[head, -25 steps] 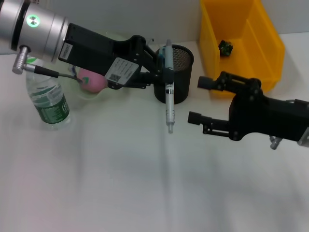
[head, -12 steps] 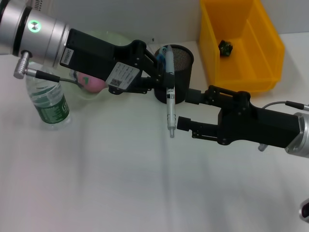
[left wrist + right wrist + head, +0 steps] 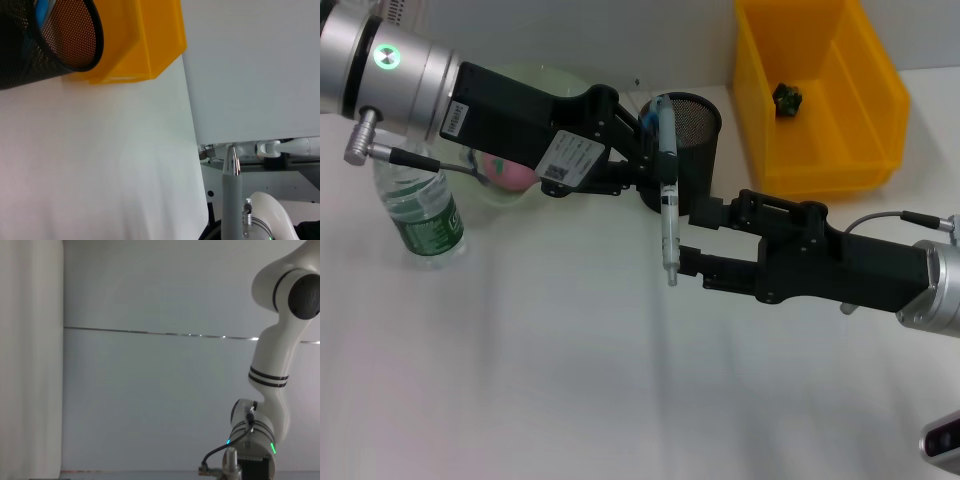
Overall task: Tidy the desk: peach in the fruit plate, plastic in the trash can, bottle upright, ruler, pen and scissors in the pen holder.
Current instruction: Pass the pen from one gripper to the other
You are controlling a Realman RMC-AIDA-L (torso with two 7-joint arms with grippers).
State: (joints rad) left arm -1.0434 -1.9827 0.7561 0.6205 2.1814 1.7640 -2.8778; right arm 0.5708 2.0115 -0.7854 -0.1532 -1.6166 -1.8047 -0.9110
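Note:
My left gripper (image 3: 658, 150) is shut on the pen (image 3: 668, 215), which hangs almost upright in front of the black mesh pen holder (image 3: 692, 150); its silver tip (image 3: 231, 165) shows in the left wrist view. My right gripper (image 3: 694, 238) is open, its fingertips just right of the pen's lower half. The peach (image 3: 512, 174) lies in the pale green fruit plate (image 3: 535, 75). The bottle (image 3: 420, 210) stands upright at the left. A dark crumpled piece (image 3: 786, 97) lies in the yellow trash can (image 3: 865, 110). Something light blue (image 3: 44, 9) shows inside the holder. The ruler is out of view.
The white desk (image 3: 570, 380) stretches out in front of both arms. The trash can (image 3: 135, 40) stands close beside the pen holder (image 3: 45, 50). The right wrist view shows only a wall and a white robot arm (image 3: 275, 370).
My right arm has reached left across the desk until its open fingers are beside the pen. My left gripper and the pen have shifted only slightly.

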